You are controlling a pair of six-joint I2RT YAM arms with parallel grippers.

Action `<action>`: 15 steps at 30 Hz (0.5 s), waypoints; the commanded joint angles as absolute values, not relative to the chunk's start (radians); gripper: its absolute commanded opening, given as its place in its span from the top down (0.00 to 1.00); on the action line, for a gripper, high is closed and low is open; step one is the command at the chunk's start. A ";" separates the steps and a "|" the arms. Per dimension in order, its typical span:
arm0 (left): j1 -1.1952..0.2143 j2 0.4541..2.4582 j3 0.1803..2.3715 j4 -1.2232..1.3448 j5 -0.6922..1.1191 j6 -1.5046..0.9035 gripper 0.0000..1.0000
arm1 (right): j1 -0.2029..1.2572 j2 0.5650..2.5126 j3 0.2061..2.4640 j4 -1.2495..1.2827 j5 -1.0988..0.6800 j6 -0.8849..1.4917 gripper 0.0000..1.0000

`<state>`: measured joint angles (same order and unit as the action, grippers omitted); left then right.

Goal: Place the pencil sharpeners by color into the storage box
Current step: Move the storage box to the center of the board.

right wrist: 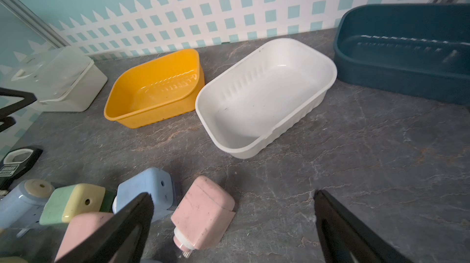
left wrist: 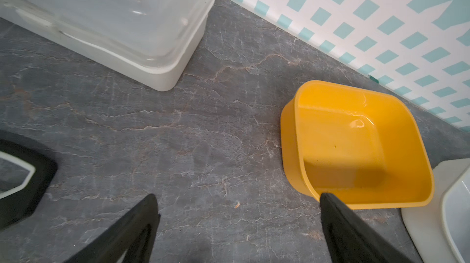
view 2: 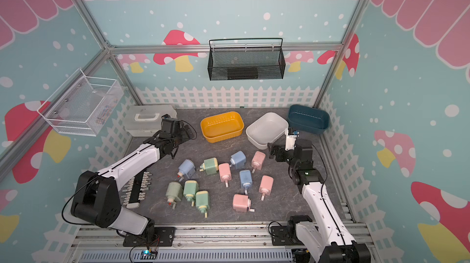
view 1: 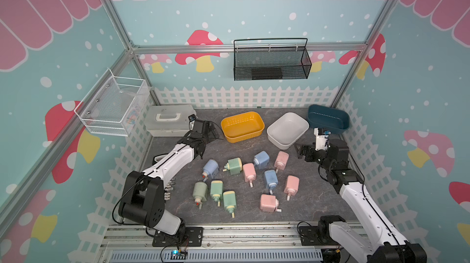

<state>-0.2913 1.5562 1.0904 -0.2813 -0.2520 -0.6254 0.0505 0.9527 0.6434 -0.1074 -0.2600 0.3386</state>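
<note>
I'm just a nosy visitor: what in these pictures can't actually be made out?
- Lidded box: contents, in both top views and the left wrist view; the frosted lid blurs them.
- Bar tool: mostly behind the left arm in a top view.
- Black mesh basket: a dark strip inside, in both top views, too indistinct to name.
- White wire basket: something colourful inside, too small and blurred by mesh.

Eleven pencil sharpeners [view 1: 249, 172] are scattered mid-frame on the grey tabletop [view 1: 307, 198]; a lidded case [view 1: 169, 121], yellow tub [view 1: 244, 136], white tub [view 1: 279, 142] and blue tub [view 1: 328, 126] are ranged above.
</note>
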 commanded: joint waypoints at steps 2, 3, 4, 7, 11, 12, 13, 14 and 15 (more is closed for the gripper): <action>-0.304 1.624 1.157 -0.281 -0.184 -0.632 0.01 | 0.054 0.982 0.700 -0.203 -0.304 0.341 0.01; -0.308 1.643 1.172 -0.282 -0.195 -0.635 0.01 | 0.055 0.986 0.714 -0.215 -0.305 0.332 0.01; -0.310 1.660 1.183 -0.287 -0.209 -0.645 0.01 | 0.054 0.988 0.723 -0.226 -0.308 0.324 0.01; -0.311 1.719 1.222 -0.289 -0.218 -0.658 0.01 | 0.055 0.983 0.738 -0.248 -0.320 0.308 0.01; -0.322 1.797 1.277 -0.292 -0.174 -0.657 0.03 | 0.054 0.966 0.736 -0.259 -0.340 0.309 0.01; -0.327 1.812 1.291 -0.294 -0.177 -0.654 0.03 | 0.054 0.959 0.734 -0.258 -0.342 0.311 0.01; -0.335 1.829 1.307 -0.298 -0.184 -0.648 0.04 | 0.055 0.953 0.729 -0.258 -0.340 0.315 0.01; -0.341 1.846 1.328 -0.308 -0.192 -0.643 0.04 | 0.054 0.948 0.725 -0.256 -0.336 0.317 0.01; -0.348 1.868 1.355 -0.324 -0.209 -0.640 0.05 | 0.054 0.942 0.720 -0.253 -0.332 0.319 0.02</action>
<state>-0.3267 1.8351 1.2930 -0.2920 -0.2020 -0.6483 0.0505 0.9661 0.7219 -0.2386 -0.3229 0.3225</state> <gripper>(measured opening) 0.950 0.987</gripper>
